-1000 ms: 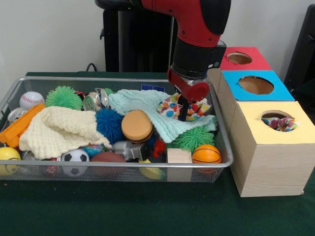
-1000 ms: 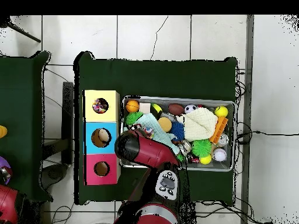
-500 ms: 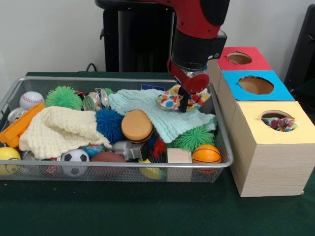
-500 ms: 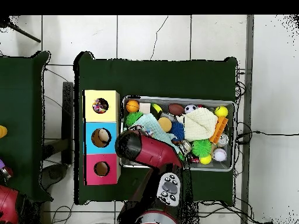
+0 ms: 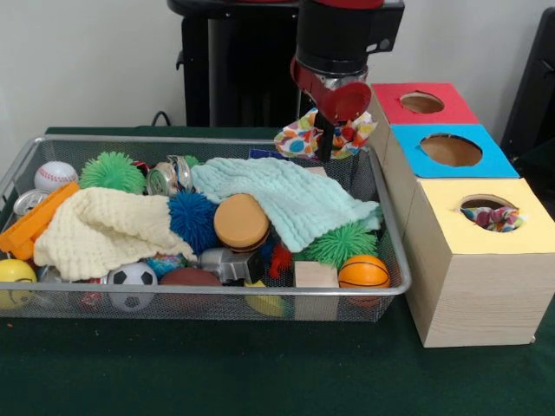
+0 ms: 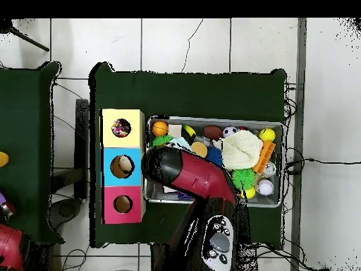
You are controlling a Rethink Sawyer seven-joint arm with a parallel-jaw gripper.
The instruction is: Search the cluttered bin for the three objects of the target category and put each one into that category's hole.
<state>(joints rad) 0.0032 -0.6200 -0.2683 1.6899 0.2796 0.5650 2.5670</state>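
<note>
Above the wire bin (image 5: 392, 260), the gripper (image 5: 326, 149) clamps a patterned cloth (image 5: 299, 139); its loose drape could snag the yellow box (image 5: 473, 286) hole's rim.

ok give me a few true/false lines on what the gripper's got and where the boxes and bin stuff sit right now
1. The gripper holds a multicoloured patterned cloth clear above the wire bin. True.
2. The yellow-topped box has an empty hole. False: something multicoloured shows inside it.
3. The mint green cloth is lying in the bin. True.
4. The blue-topped box stands between the red-topped box and the yellow-topped one. True.
5. The small basketball sits on the cream cloth. False: it lies at the bin's front corner, near the boxes.
</note>
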